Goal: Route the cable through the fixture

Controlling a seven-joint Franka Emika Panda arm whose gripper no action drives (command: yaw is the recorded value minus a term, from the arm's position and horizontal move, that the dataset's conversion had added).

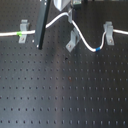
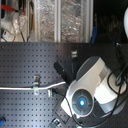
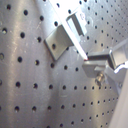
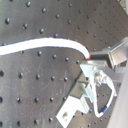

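The white cable (image 1: 54, 22) runs from the first exterior view's left, with its green band (image 1: 20, 34) at an upright clip (image 1: 23, 30). It rises to my gripper (image 1: 66, 7) at the top edge. From there it drops past the upper right side of the tilted grey fixture (image 1: 72, 41) to the blue band (image 1: 98, 50). It then climbs through the right upright clip (image 1: 107, 33). The gripper is shut on the cable in both wrist views (image 4: 90, 59) (image 3: 90, 60). The fixture (image 4: 74, 105) (image 3: 61, 43) lies close beside the fingers. I cannot tell whether the cable sits in its fork.
A black bar (image 1: 42, 24) leans diagonally between the left clip and the gripper. The black perforated board (image 1: 60, 90) spreads below. In the second exterior view the white arm (image 2: 92, 85) hides the fixture; the cable (image 2: 20, 88) and one clip (image 2: 36, 85) show on the left.
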